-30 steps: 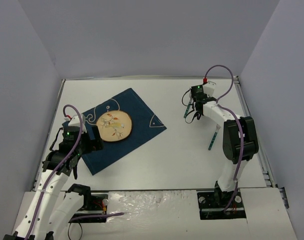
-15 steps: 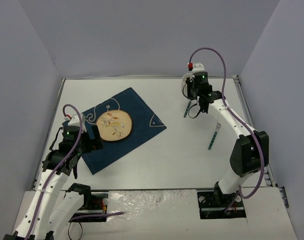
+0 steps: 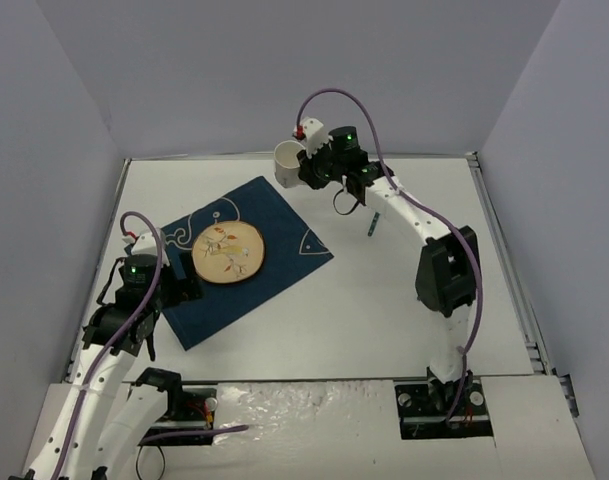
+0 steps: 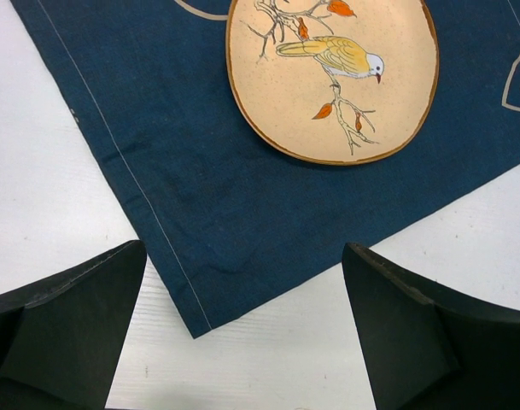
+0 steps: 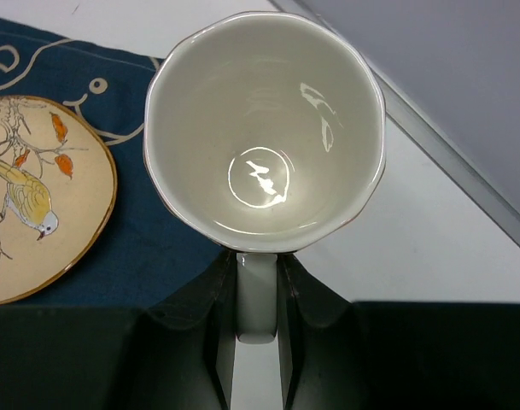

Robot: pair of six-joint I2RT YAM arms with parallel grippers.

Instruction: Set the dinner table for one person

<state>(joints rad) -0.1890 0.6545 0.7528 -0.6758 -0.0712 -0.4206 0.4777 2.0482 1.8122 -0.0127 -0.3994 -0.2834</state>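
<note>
Right gripper [image 5: 256,286] is clamped tight on the slim handle of a glossy white ceramic cup [image 5: 264,128], fingers pinching it from both sides. The empty bowl faces straight into the wrist camera. From above, the cup [image 3: 287,160] hangs at the far side of the large flat white matte dinner table [image 3: 384,300], near the far corner of the dark blue cloth placemat with white line drawing [image 3: 274,215]. It looks lifted clear of the surface, though the angle makes that hard to confirm.

Left gripper [image 4: 242,325] has its jaws spread wide and holds nothing. It hovers over the placemat's near corner, just short of the round cream plate painted with a yellow bird [image 4: 332,77].

The dinner table stretches under everything: hard, rigid and smooth, with no give at all. That matters for the cup, which is light but brittle and slick-glazed. The handle is the right place to hold it, but a pinch there could let it swing, so it wants a gentle, level touchdown.

A small teal item [image 3: 371,225] lies on the table right of the placemat. It may be cutlery, but it's too small to tell.
</note>
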